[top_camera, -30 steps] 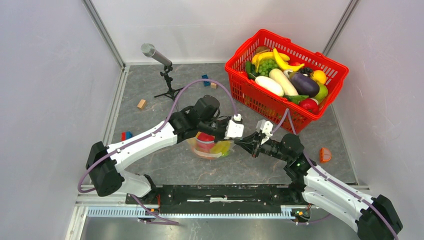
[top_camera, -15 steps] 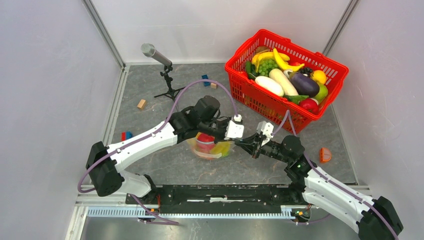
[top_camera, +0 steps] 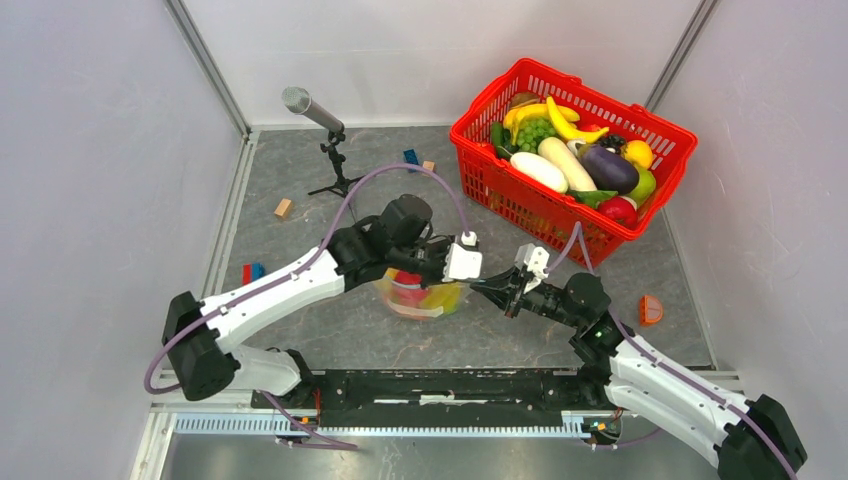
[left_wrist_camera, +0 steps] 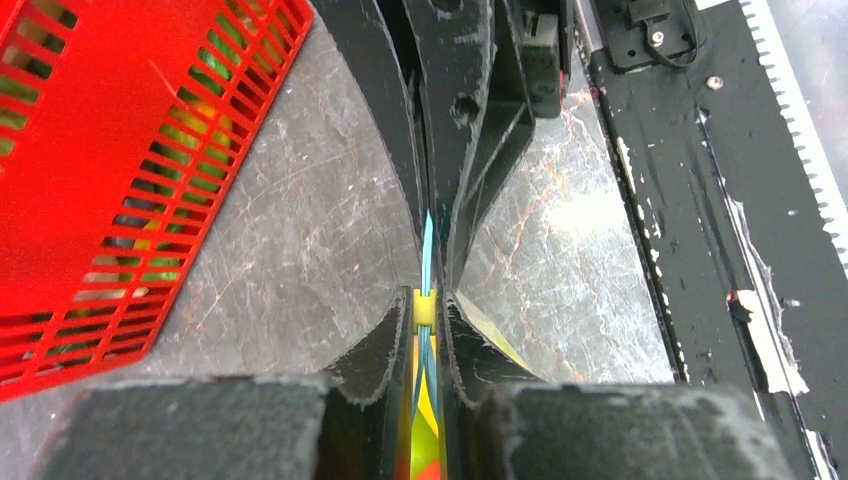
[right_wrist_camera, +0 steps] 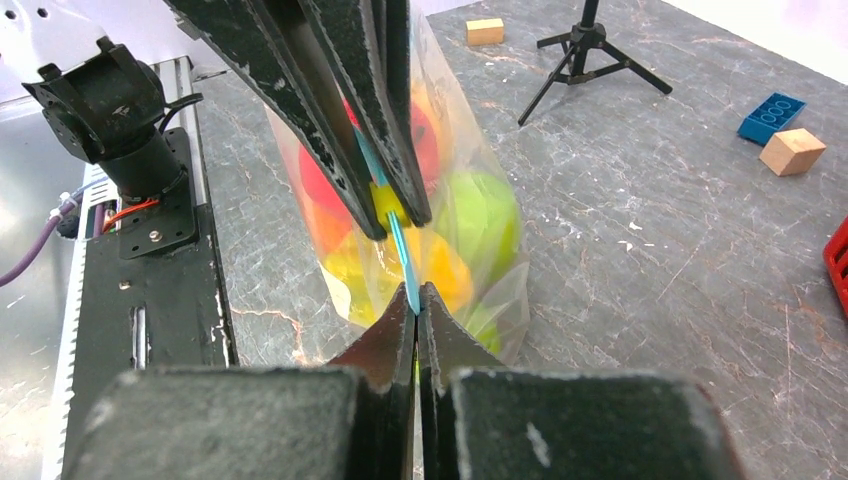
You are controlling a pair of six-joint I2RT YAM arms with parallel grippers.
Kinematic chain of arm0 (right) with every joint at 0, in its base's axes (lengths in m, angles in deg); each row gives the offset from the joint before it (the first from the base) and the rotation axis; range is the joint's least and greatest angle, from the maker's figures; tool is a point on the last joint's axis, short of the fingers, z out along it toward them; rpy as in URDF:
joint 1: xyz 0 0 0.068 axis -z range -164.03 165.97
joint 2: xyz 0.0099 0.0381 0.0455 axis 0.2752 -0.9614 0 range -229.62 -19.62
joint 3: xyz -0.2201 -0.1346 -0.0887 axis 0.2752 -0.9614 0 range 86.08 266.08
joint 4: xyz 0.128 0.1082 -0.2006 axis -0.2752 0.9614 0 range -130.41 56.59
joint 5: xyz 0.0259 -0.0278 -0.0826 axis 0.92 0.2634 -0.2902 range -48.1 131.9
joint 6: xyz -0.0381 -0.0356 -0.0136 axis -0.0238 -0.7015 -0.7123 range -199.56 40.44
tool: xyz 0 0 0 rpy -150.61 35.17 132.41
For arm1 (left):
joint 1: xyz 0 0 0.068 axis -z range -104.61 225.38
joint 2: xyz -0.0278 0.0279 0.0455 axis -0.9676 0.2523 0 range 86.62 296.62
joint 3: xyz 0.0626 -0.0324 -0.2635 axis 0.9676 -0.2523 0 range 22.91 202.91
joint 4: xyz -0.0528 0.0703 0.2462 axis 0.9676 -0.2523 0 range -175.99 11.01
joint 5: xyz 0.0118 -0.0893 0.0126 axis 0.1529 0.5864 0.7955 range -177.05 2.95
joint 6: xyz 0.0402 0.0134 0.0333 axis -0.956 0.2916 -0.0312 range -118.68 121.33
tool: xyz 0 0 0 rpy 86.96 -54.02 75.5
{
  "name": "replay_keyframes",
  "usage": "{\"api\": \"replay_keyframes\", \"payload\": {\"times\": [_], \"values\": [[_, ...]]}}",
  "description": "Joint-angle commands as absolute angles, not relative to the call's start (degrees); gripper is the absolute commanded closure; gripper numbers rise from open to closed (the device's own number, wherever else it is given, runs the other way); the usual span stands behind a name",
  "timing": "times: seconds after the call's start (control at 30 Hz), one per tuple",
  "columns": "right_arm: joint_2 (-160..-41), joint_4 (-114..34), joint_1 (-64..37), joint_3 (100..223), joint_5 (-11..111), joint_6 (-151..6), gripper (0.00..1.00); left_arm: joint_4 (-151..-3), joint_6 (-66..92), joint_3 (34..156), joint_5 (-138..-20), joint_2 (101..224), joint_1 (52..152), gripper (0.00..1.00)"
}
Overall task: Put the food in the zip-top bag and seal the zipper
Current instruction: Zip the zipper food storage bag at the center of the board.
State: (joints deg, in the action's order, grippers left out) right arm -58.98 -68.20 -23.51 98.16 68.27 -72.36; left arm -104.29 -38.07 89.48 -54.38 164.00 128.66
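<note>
The clear zip-top bag (top_camera: 420, 297) stands on the table between my arms with toy fruit inside: a red one (right_wrist_camera: 318, 185), a green one (right_wrist_camera: 478, 215) and an orange-yellow one (right_wrist_camera: 445, 270). Its light blue zipper (right_wrist_camera: 398, 250) runs taut between my grippers. My left gripper (top_camera: 459, 280) is shut on the yellow slider (left_wrist_camera: 427, 306) on that strip. My right gripper (top_camera: 483, 288) is shut on the strip's end (right_wrist_camera: 412, 298), a short way from the slider (right_wrist_camera: 385, 206).
The red mesh basket (top_camera: 500, 190) (left_wrist_camera: 130, 150) full of toy produce stands at the back right, close to the left gripper. A microphone on a tripod (top_camera: 335, 150), small blocks (top_camera: 283, 208) (right_wrist_camera: 792, 152) and an orange piece (top_camera: 650, 310) lie around. The black base rail (left_wrist_camera: 700, 200) runs along the near edge.
Both grippers have stayed about where they were with the strip still pinched between them. The left arm's elbow has swung a little left. The bag stays in place.
</note>
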Motion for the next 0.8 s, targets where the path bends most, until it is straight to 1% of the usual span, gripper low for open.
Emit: {"api": "replay_keyframes", "payload": {"times": [0.0, 0.23, 0.4, 0.43, 0.47, 0.5, 0.53, 0.57, 0.63, 0.67, 0.77], "values": [[-57.37, -70.84, -23.53, 97.31, 66.17, -73.34, 1.0, -106.88, -38.23, 86.82, -60.14, 157.99, 127.8, 0.98], [-56.1, -71.33, -23.58, 96.46, 65.0, -73.08, 1.0, -105.89, -34.58, 82.32, -63.06, 151.27, 124.73, 0.98], [-56.98, -71.35, -23.57, 96.95, 67.51, -72.96, 1.0, -103.16, -33.2, 78.91, -64.08, 147.89, 123.46, 0.98], [-57.34, -71.07, -23.63, 97.55, 68.44, -72.73, 0.99, -102.63, -32.7, 79.09, -63.32, 147.86, 123.46, 0.98], [-58.03, -70.53, -23.66, 98.38, 69.26, -72.73, 0.91, -102.28, -32.14, 79.41, -62.09, 148.02, 123.46, 0.98], [-58.68, -69.6, -23.67, 99.5, 70.17, -72.92, 0.81, -101.79, -31.63, 79.86, -60.26, 148.32, 123.46, 0.98], [-59.57, -68.65, -23.67, 100.63, 70.88, -73.21, 0.65, -101.15, -31.22, 80.17, -58.59, 148.62, 123.46, 0.98], [-60.39, -67.2, -23.79, 102.21, 71.52, -74.07, 0.56, -100.34, -30.78, 80.57, -56.93, 148.95, 123.46, 0.98], [-62.22, -64.15, -24.31, 105.39, 71.66, -76.37, 0.45, -99.1, -29.91, 81.36, -54.6, 149.9, 123.46, 0.98], [-62.89, -62.48, -24.61, 106.58, 71.23, -78.05, 0.42, -98.95, -29.59, 81.95, -53.49, 150.43, 123.46, 0.98], [-64.81, -58.96, -25.49, 110.31, 70.39, -81.92, 0.39, -98.94, -29.33, 83.15, -52.3, 151.56, 123.52, 0.98]]}}
